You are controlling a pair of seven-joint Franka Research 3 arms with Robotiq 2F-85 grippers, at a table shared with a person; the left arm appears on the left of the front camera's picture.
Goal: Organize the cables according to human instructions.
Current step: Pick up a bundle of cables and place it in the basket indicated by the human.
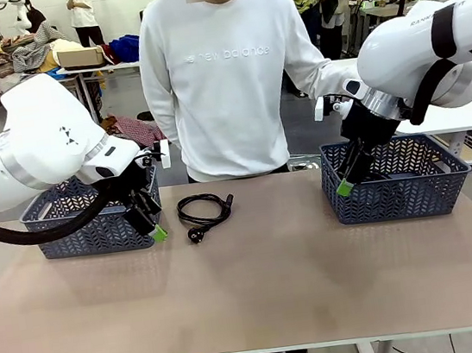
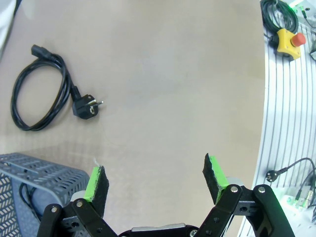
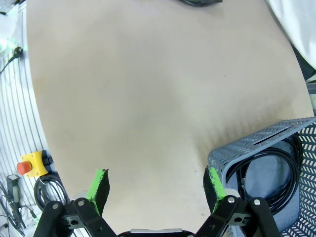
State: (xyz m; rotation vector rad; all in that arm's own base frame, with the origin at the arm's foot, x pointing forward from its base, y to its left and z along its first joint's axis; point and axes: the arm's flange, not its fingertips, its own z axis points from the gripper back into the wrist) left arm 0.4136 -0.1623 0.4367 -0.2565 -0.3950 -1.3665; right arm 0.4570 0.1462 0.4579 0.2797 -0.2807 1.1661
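A coiled cable lay on the table between two grey baskets, with the left gripper spread empty at the left basket to its 9 o'clock, and the right gripper likewise spread at the right basket, where another cable lay coiled.

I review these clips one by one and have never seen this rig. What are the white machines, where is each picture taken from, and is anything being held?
Two white robot arms work at a table, facing a person. The front view looks across the table; the other two come from cameras on each wrist. The left gripper and the right gripper are both open and hold nothing. One coiled black cable lies on the table between two grey baskets. The right basket holds a cable; the left basket shows a bit of cord too.
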